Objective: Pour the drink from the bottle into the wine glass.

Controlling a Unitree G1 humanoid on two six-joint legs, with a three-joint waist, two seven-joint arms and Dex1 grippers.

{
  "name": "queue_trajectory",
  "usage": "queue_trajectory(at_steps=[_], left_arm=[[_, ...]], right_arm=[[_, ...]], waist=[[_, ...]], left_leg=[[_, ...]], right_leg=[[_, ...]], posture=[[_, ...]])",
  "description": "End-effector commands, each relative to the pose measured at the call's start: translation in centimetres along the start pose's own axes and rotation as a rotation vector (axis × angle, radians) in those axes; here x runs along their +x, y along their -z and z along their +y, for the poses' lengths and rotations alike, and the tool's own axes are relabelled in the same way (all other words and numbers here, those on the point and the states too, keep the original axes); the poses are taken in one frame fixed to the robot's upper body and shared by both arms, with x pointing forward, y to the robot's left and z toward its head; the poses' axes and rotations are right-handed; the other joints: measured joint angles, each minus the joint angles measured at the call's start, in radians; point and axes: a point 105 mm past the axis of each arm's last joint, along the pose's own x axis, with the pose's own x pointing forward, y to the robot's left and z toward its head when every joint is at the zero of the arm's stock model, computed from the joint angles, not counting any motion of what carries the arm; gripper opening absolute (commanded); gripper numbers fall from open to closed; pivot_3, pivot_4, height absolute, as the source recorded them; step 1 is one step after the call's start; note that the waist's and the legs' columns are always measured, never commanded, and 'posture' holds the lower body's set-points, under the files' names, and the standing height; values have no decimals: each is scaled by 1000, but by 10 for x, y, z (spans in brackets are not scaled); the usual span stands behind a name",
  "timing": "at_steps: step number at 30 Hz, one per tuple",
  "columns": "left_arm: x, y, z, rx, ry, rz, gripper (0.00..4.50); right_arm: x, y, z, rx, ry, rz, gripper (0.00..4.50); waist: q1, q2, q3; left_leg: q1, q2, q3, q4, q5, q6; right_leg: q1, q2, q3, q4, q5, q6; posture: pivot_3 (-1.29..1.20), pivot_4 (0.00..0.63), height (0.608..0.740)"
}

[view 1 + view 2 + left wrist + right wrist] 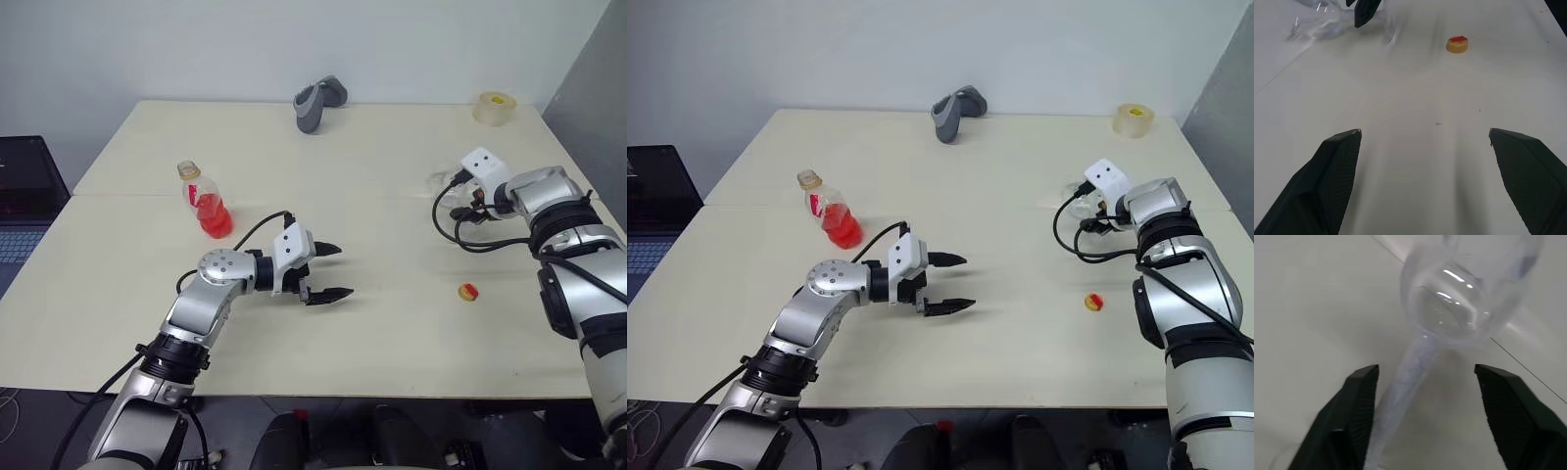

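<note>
Two fingers (1359, 401) flanking wine glass (1459, 298) stem

The left claw (1425, 142) has its two black textured fingers (1327, 171) spread wide over the pale cream worktop (1425, 88). Farther off lies a small round yellow cap with red top (1457, 44), near a clear glass (1322, 22) beside another dark fingertip (1365, 12).
</note>
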Motion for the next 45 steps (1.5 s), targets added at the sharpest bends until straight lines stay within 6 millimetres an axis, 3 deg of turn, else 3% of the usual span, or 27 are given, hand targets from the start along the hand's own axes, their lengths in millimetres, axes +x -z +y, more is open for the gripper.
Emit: queue_trajectory(at_steps=[1,5,7,12,19,22,26,31,37,42,45], left_arm=[[0,-2,-1,25,-1,-7,4500],[-1,-3,0,29,-6,-3,4500],[-3,-2,1,32,-12,2,4500],[-6,0,3,25,-33,6,4500],[-17,3,9,-19,-104,-9,4500],[-29,6,13,-68,-157,-16,4500],[-48,7,18,-135,-237,-37,4500],[-64,-1,18,-175,-252,-53,4500],[-80,-6,26,-170,-301,-47,4500],[-81,-9,29,-166,-309,-42,4500],[-79,-12,30,-157,-305,-40,4500]], right_arm=[[-2,-2,-2,-108,17,45,2188],[0,3,-5,-225,48,97,778],[-2,1,-12,-371,105,120,220],[-3,-13,-18,-584,186,74,135],[-6,-35,-14,-576,203,-97,135],[-7,-51,2,-465,125,-253,135],[-12,-65,41,-226,-11,-508,135],[-12,-67,88,37,-30,-714,135],[-15,-91,133,253,-31,-933,135],[1,-107,157,301,-40,-969,135],[8,-117,157,315,-9,-984,135]], waist=[[0,0,0],[0,0,0],[-1,0,0],[-2,0,0],[-4,0,0],[-5,0,0],[-6,0,0],[-7,0,0],[-15,0,0],[-15,0,0],[-17,0,0]], left_leg=[[0,0,0,0,0,0],[0,0,0,0,0,0],[0,0,0,0,0,0],[0,0,1,0,0,0],[0,0,1,0,0,0],[0,1,1,0,0,0],[-1,1,-1,0,0,0],[-1,1,-4,1,0,0],[1,2,-3,1,0,0],[1,1,-3,1,0,0],[2,1,-2,1,0,-1]], right_leg=[[0,0,0,0,0,0],[0,0,0,0,0,0],[0,0,0,0,0,0],[-1,0,1,1,0,0],[-1,0,1,1,0,0],[-1,0,1,1,0,0],[-1,0,0,1,0,0],[0,0,1,3,0,0],[0,1,0,6,-1,-1],[-1,1,0,5,-1,-1],[-1,1,0,6,-1,-1]], posture=[[0,150,740],[0,150,740],[0,150,740],[0,150,740],[0,150,740],[0,150,740],[0,150,740],[0,150,740],[0,150,740],[0,150,740],[0,150,740]])
